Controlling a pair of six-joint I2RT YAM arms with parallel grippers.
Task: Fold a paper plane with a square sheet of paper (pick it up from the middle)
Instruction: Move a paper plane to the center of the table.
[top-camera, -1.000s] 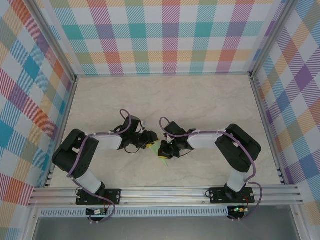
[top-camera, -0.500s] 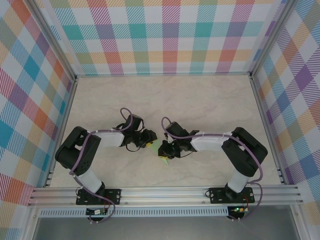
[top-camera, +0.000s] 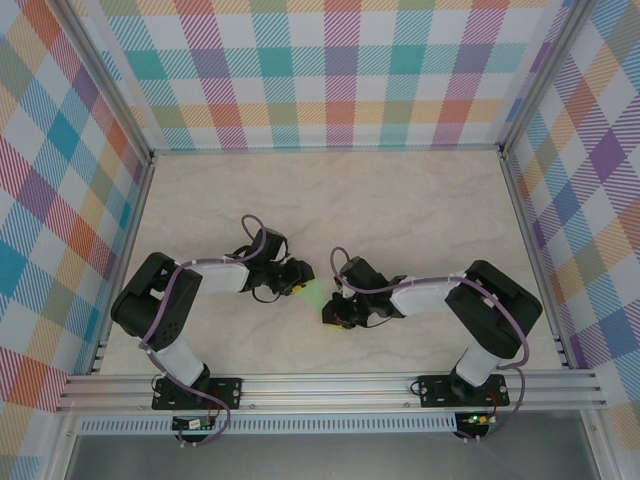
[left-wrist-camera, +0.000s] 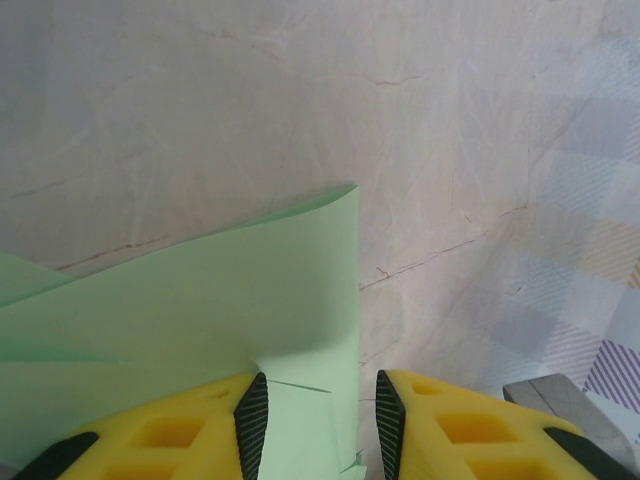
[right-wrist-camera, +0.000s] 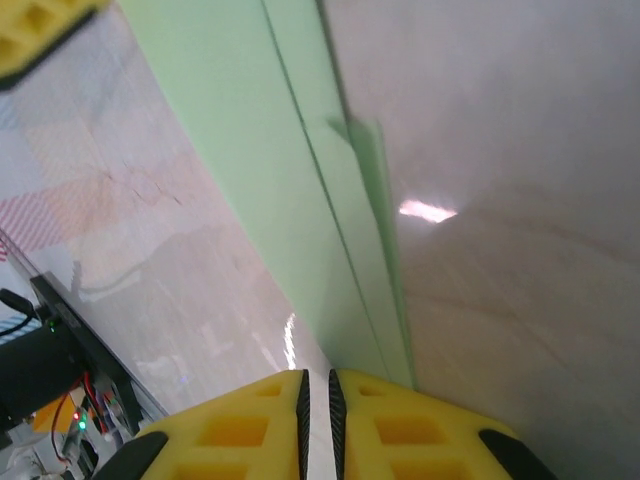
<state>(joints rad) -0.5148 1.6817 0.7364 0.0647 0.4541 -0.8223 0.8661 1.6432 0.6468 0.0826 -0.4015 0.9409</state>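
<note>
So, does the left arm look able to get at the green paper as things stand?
Likely yes: the left gripper sits right at the green paper, jaws apart with the sheet's edge lying in the gap, and nothing stands between them.

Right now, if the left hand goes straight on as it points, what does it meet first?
The pale green paper, already lying between the left hand's fingers; beyond it probably bare table, depth being unclear.

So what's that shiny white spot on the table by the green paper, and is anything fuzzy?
Right wrist: that spot is light glare on the glossy marbled table, beside the thin pale green paper, whose far end blurs. Left wrist: sharp paper edge, but the checked wall looks soft.
</note>
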